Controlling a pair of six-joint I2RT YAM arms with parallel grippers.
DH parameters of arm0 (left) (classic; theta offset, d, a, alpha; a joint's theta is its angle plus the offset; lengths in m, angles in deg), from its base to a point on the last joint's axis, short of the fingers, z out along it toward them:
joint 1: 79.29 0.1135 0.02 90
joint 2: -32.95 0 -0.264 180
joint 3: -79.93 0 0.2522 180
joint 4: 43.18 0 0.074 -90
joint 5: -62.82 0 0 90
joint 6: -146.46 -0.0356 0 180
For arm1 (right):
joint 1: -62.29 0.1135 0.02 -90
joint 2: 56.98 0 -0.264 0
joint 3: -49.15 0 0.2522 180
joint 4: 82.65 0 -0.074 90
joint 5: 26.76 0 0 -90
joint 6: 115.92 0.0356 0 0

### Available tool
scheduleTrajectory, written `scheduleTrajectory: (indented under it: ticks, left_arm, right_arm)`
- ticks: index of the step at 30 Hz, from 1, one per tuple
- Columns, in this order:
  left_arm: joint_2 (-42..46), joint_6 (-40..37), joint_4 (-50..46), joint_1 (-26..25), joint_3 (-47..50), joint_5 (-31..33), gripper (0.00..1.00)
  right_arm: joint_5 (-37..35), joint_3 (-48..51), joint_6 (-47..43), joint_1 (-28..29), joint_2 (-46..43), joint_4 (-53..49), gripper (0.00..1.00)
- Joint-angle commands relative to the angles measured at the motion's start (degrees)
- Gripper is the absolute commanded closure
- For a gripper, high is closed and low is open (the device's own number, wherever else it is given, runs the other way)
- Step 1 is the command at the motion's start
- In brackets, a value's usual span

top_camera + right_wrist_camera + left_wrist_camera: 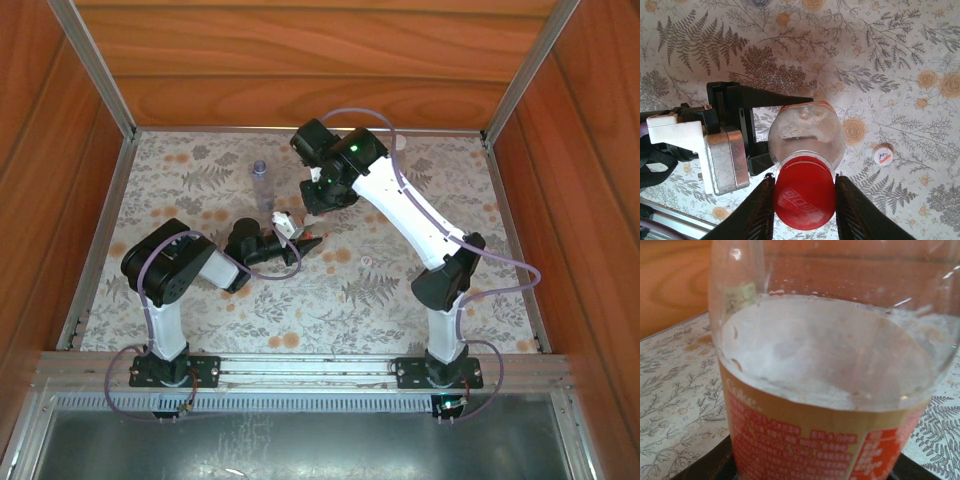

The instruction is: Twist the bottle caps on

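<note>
Ideally the left gripper (790,132), clamped on the Coke bottle (805,390), should hold it rigid while the right gripper (804,177), fingers pinching the red cap (804,200), turns squarely, avoiding cross-threading

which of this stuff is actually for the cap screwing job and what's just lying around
For the job:
red cap
red-labelled bottle

Just there:
white cap
bluish bottle
floral table cover
wooden walls
</note>
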Motion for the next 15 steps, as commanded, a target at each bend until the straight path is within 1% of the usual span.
scheduleTrajectory:
  ticks: [1, 5, 8, 10, 11, 12, 15]
  left_arm:
    - [-1.3, 0.4, -6.2, 0.4, 0.7, 2.6, 0.52]
    - [-1.4, 0.3, -6.2, 0.5, 1.1, 2.1, 0.52]
    - [-1.5, 0.1, -6.2, 0.7, 1.2, 0.9, 0.52]
    - [-1.5, -0.3, -6.2, 0.9, 1.2, -0.6, 0.52]
    - [-1.4, -0.5, -6.2, 0.9, 1.3, -1.4, 0.51]
    - [-1.3, -0.9, -6.2, 1.0, 1.4, -2.6, 0.51]
    - [-1.2, -0.7, -6.2, 1.3, 1.3, -4.8, 0.51]
  right_arm:
    - [-1.4, -2.6, -1.6, 0.1, 2.0, -7.0, 0.57]
    - [-1.3, -5.0, -5.1, -0.2, 2.0, -7.4, 0.41]
    - [0.1, -4.6, -10.1, -0.4, 0.4, -6.0, 0.32]
    - [1.6, -2.4, -16.5, -0.5, -1.8, -3.5, 0.24]
    - [2.3, -0.7, -20.0, -0.6, -3.2, -1.5, 0.23]
    - [3.2, 2.1, -24.9, -0.7, -5.1, 1.2, 0.19]
    - [4.9, 10.9, -36.3, -1.1, -11.0, 9.5, 0.15]
